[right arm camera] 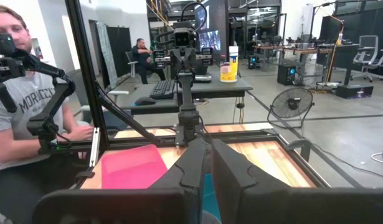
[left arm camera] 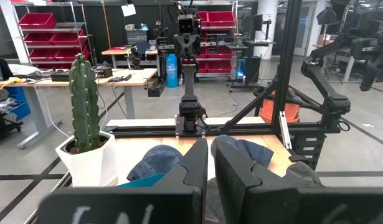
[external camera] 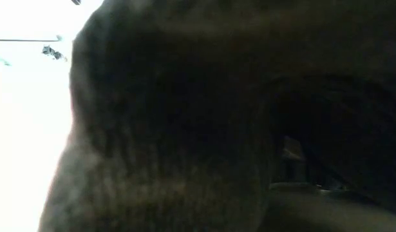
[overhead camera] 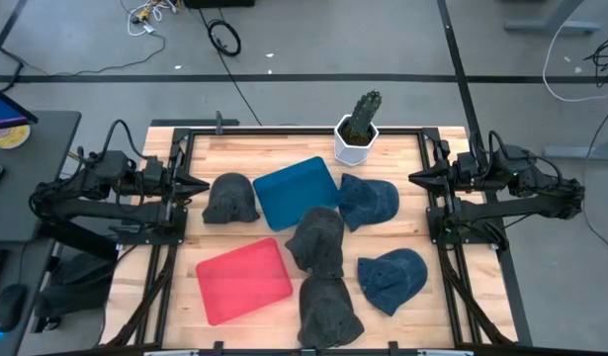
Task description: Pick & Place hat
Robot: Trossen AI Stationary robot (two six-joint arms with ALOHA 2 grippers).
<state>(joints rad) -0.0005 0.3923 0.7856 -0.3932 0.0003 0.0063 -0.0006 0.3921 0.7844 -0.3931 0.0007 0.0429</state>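
Desk (overhead camera: pixel 402 307) carrying five hats mid-frame | left tool (overhead camera: pixel 195 185) and right tool (overhead camera: pixel 419 178) resting narrow at the edges, holding nothing | step: none starting | next: reaching nearest dark hat (overhead camera: pixel 229 199)

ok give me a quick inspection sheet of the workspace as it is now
surface: wooden table, cactus at the far edge
job's things: three dark grey hats, two blue caps, blue tray, red tray
clutter: potted cactus
grippers: left claw and right claw shut, empty, at the table's sides
cables: loose on the floor
surroundings: person seated beside the table; low view blocked by a hat
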